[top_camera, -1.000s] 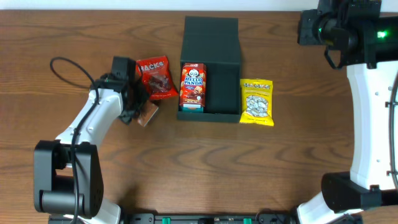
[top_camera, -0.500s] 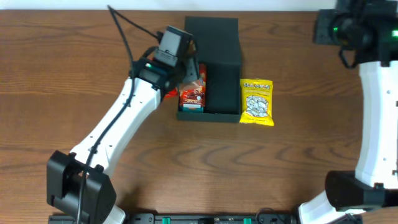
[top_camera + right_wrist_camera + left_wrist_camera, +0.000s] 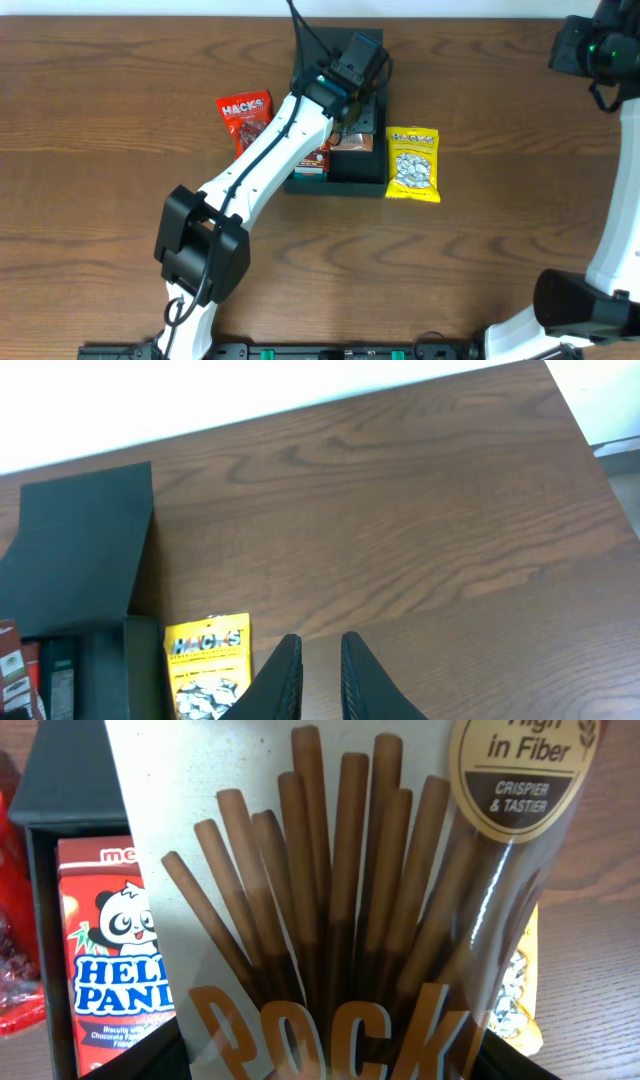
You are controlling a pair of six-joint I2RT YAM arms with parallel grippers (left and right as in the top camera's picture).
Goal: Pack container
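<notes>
The dark teal container (image 3: 336, 186) lies open at the table's back middle, its lid (image 3: 340, 50) flipped back. A red Hello Panda box (image 3: 313, 161) stands in its left side and shows in the left wrist view (image 3: 110, 960). My left gripper (image 3: 350, 118) is over the container's right side, shut on a Pocky pack (image 3: 352, 140). That pack fills the left wrist view (image 3: 340, 900), between the fingers (image 3: 330, 1065). My right gripper (image 3: 320, 650) is high at the far right, fingers close together and empty.
A red Hacks bag (image 3: 245, 118) lies left of the container. A yellow Hacks bag (image 3: 412, 163) lies against its right wall and shows in the right wrist view (image 3: 205, 660). The right arm (image 3: 600, 50) stands at the back right corner.
My left arm swung from the table left of the container to over its right side, carrying the Pocky pack. The right arm drew further back to the right.
</notes>
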